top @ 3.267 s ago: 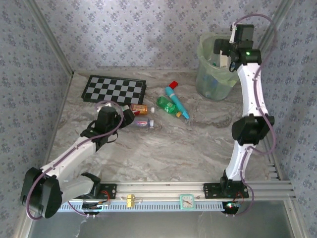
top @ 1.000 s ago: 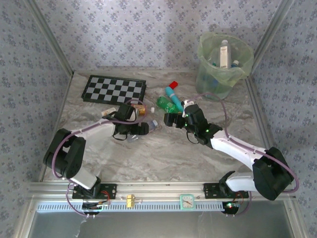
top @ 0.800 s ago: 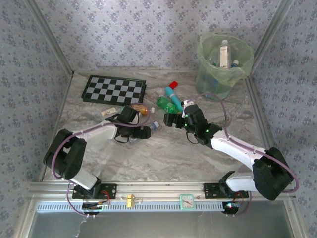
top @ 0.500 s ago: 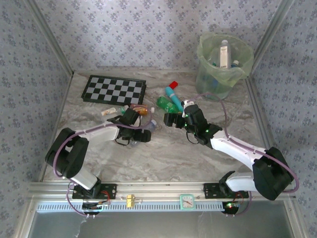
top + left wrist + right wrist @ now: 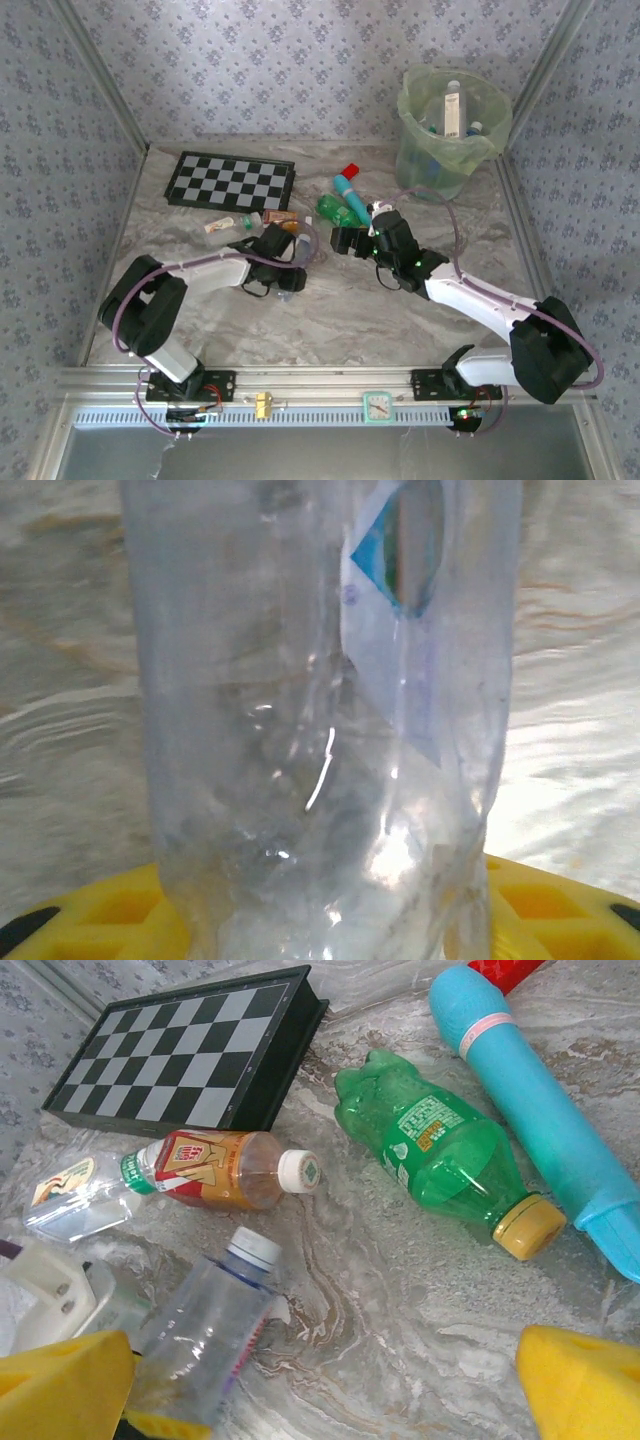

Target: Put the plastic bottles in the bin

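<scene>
Marbled grey tabletop: left gripper has just clamped onto the crumpled clear plastic bottle with blue label, so a lift looks possible. Right gripper stands wide and empty near the green plastic bottle. Round pale-green translucent bin waits far right.

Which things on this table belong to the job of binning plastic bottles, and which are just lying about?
Belong to the job: bin; bottles inside it; green bottle; orange-labelled bottle; clear bottle beside it; white-capped clear bottle in the left gripper.

Just lying about: chessboard; teal tube; red object by its end.
</scene>
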Tool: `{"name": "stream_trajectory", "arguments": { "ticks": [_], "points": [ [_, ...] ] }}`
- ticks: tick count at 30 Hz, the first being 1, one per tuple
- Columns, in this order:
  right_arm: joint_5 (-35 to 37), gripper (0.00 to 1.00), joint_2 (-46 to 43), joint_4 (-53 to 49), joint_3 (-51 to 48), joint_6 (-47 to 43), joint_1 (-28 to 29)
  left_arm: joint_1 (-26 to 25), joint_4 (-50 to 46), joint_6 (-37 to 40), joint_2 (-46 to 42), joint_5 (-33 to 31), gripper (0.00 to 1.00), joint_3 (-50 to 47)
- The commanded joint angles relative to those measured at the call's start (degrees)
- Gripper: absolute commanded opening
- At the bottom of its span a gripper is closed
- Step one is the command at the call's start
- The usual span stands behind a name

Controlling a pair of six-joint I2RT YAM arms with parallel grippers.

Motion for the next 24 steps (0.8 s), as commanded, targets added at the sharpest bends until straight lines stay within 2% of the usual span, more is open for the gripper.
{"name": "stream_trajectory", "arguments": {
  "ticks": [1,8,12,18,24],
  "points": [
    [-2.8,1.0,1.1,1.1,1.3,2.0,-0.7,-1.6,7.6,-1.0,-5.0,2.5,0.52,-1.1],
    [-10.2,1.0,1.7,7.3,0.9,6.4,-2.4,-2.3,25.3,-7.3,-11.7,5.5,0.51,-7.3],
    [-16.0,0.98,2.4,13.6,0.1,8.0,-3.0,-2.7,31.5,-8.9,-14.0,6.5,0.5,-8.8],
    [-21.4,0.97,4.5,20.8,-0.5,9.7,-3.2,-3.6,35.2,-9.9,-14.5,9.4,0.5,-8.7],
    [-22.9,0.92,6.7,23.7,-0.9,10.9,-3.5,-5.6,35.3,-9.3,-14.3,10.7,0.5,-8.5]
  ]
}}
